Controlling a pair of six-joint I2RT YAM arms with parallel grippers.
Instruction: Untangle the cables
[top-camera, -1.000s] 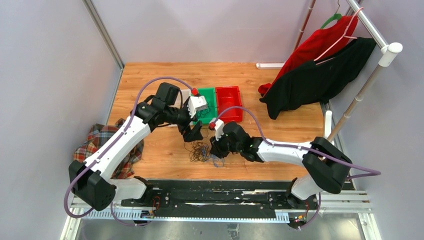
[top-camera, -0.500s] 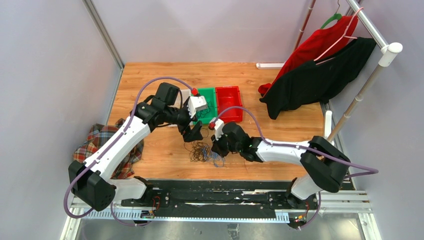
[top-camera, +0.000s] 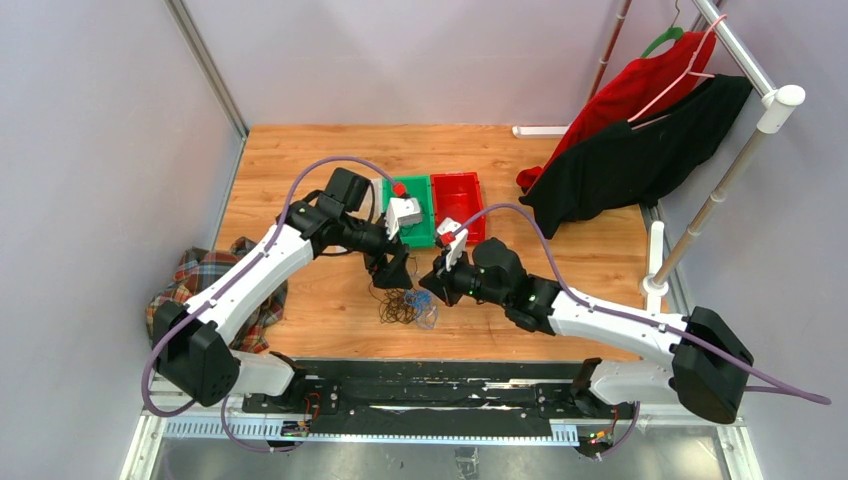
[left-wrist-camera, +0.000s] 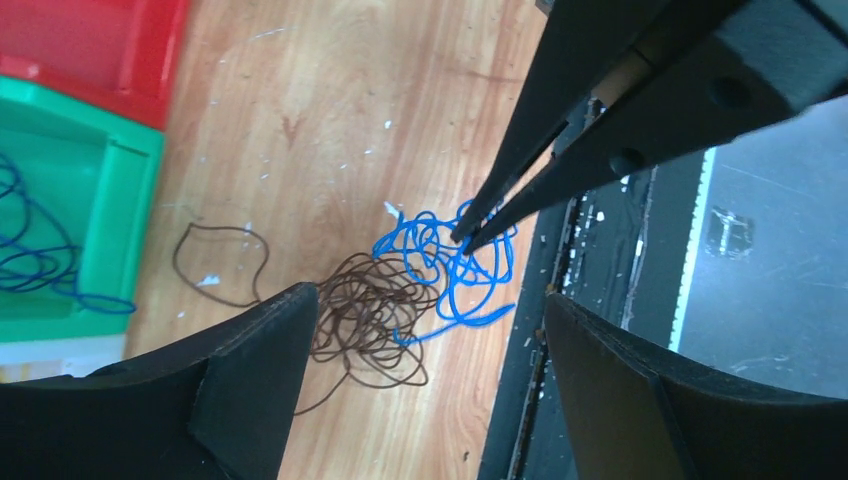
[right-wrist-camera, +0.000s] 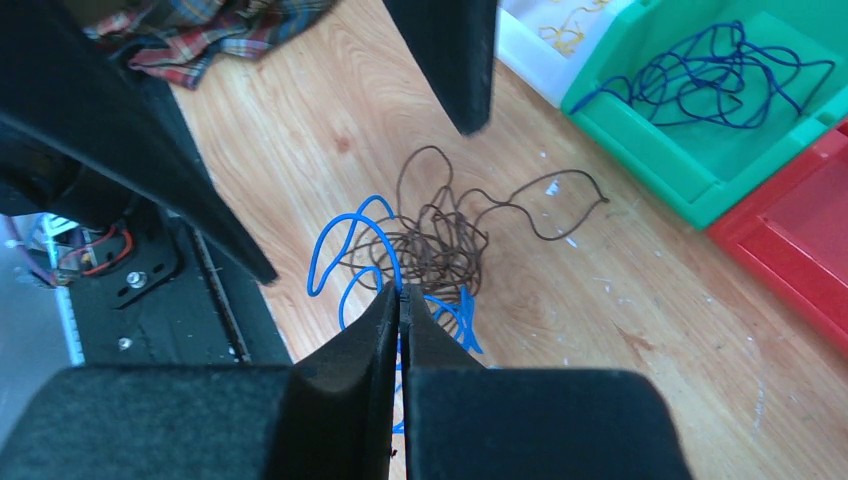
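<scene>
The cables lie on the wooden table: a brown tangle (top-camera: 399, 305) (left-wrist-camera: 375, 315) (right-wrist-camera: 440, 245) and a bright blue cable (top-camera: 427, 313) (left-wrist-camera: 455, 275) (right-wrist-camera: 345, 235) overlapping it on the right side. My right gripper (top-camera: 432, 290) (right-wrist-camera: 400, 292) is shut, its tips pinching a strand of the blue cable; its closed fingers (left-wrist-camera: 520, 170) also show in the left wrist view. My left gripper (top-camera: 396, 272) (left-wrist-camera: 430, 300) is open wide and empty, hovering well above the brown tangle. A dark blue cable (right-wrist-camera: 700, 75) (left-wrist-camera: 40, 250) lies in the green bin.
A green bin (top-camera: 420, 190) and a red bin (top-camera: 457, 205) stand just beyond the grippers, with a white bin (right-wrist-camera: 545, 50) beside the green one. A plaid cloth (top-camera: 205, 280) hangs off the table's left edge. Clothes (top-camera: 630, 140) hang at the right. A black rail (top-camera: 430, 385) runs along the near edge.
The right arm has swung its elbow out to the right and raised its wrist after closing on the blue cable. The left arm has shifted slightly right over the tangle.
</scene>
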